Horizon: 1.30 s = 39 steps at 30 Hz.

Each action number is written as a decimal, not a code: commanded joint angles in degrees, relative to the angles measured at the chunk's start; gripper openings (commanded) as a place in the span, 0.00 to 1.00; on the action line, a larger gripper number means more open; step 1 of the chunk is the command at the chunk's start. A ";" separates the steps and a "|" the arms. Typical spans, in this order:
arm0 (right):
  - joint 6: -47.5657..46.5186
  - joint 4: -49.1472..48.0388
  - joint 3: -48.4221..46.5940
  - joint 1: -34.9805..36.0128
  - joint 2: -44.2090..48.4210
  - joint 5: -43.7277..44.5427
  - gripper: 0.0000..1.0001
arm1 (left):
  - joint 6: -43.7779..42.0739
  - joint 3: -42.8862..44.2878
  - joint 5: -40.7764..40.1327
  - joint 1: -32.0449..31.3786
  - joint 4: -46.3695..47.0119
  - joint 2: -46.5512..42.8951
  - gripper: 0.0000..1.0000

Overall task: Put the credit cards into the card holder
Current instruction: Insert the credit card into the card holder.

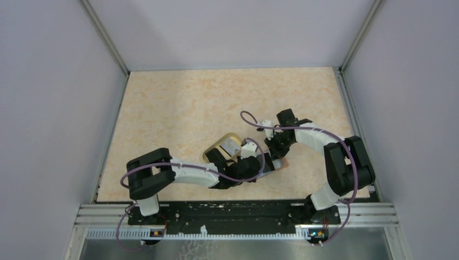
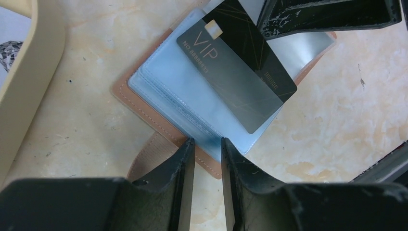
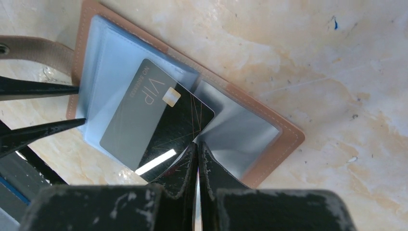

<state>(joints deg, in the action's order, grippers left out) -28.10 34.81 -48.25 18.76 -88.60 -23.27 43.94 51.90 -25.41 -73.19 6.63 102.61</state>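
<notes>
The card holder (image 2: 144, 113) lies open on the table, reddish-brown outside with light blue sleeves inside; it also shows in the right wrist view (image 3: 269, 144) and, partly hidden by the arms, in the top view (image 1: 281, 163). A black "VIP" credit card (image 2: 235, 72) lies across the sleeves, its far part dulled as if under a clear sleeve (image 3: 139, 120). My right gripper (image 3: 197, 147) is shut on the card's near edge. My left gripper (image 2: 208, 144) is open by a narrow gap, its tips at the holder's edge beside the tab (image 2: 149, 154).
An oval tan-rimmed dish (image 2: 29, 77) stands just left of the holder, also in the top view (image 1: 215, 146), with a pale patterned card-like thing (image 2: 7, 48) in it. Both arms meet closely over the holder near the table's front edge.
</notes>
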 commanded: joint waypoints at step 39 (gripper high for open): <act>-3.79 2.90 -4.21 6.10 0.16 -2.17 0.00 | 1.47 -34.20 18.13 4.06 56.80 -15.68 0.72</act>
<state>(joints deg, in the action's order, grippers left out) -29.21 39.27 -50.72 23.92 -88.47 -27.16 42.98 21.43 -9.96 -70.91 49.17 85.43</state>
